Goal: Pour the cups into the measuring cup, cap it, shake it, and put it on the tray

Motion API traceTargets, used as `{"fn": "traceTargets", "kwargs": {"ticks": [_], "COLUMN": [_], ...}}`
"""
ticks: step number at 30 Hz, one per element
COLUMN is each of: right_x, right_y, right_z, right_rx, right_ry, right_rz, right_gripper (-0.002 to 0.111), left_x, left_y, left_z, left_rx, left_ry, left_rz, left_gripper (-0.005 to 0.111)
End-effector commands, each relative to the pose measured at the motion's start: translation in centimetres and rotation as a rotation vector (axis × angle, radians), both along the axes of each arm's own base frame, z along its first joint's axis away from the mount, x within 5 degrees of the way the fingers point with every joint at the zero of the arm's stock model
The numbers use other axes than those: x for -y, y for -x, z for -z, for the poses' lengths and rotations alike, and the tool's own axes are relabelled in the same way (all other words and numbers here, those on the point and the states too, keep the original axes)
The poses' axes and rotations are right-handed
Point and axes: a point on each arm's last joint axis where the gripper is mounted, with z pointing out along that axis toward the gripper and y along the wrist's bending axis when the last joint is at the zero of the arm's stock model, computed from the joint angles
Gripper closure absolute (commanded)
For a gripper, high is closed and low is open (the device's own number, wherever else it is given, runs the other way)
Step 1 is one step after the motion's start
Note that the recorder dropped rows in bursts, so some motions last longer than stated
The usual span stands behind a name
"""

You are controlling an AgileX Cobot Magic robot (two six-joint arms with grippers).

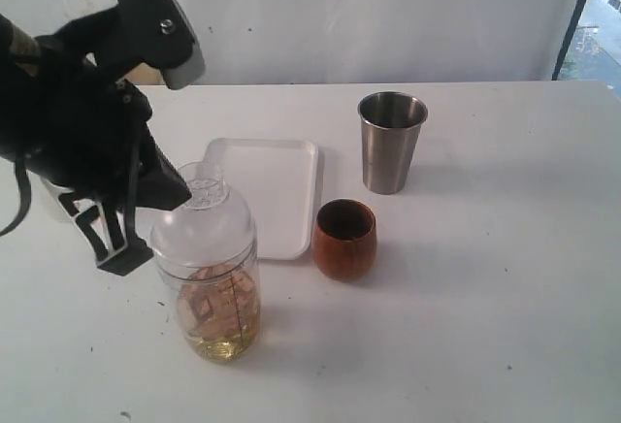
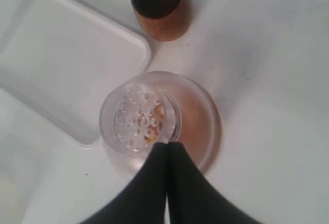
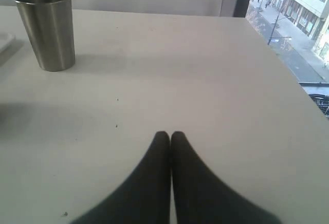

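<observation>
The measuring cup (image 1: 215,297) stands at the front left with amber liquid and pale chunks in it, and a clear domed lid (image 1: 206,214) sits on top. My left gripper (image 1: 175,193) is shut, its tips at the lid's strainer rim (image 2: 139,118) with nothing between them. The measuring cup's wall (image 2: 200,124) shows around the lid from above. The brown wooden cup (image 1: 344,239) (image 2: 160,5) stands upright right of the white tray (image 1: 267,185) (image 2: 67,64). The steel tumbler (image 1: 391,142) (image 3: 46,29) stands upright behind it. My right gripper (image 3: 170,134) is shut over bare table, out of the exterior view.
The white table (image 1: 485,297) runs to a far edge against a pale backdrop. A window (image 1: 594,16) lies past the right end, and the table's right edge (image 3: 288,75) drops off toward the street outside.
</observation>
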Motion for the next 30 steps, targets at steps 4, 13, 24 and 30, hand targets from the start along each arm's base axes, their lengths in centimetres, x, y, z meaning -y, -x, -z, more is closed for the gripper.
{"fn": "traceTargets", "kwargs": {"ticks": [4, 13, 24, 30], "right_x": [0.0, 0.0, 0.0, 0.0], "right_y": [0.0, 0.0, 0.0, 0.0], "right_z": [0.1, 0.1, 0.1, 0.1], "right_rx": [0.008, 0.008, 0.008, 0.008], "right_ry": [0.012, 0.012, 0.012, 0.012], "right_rz": [0.003, 0.003, 0.003, 0.003], "right_gripper": [0.108, 0.108, 0.108, 0.108], "left_x": [-0.6, -0.3, -0.6, -0.8], "left_y": [0.8, 0.2, 0.4, 0.6], "left_z": [-3.3, 0.4, 3.0, 3.3], "left_rx": [0.206, 0.272, 0.268, 0.233], "left_ry": [0.177, 0.252, 0.241, 0.199], "left_rz": [-0.002, -0.041, -0.057, -0.047], "left_gripper": [0.107, 0.107, 0.107, 0.107]}}
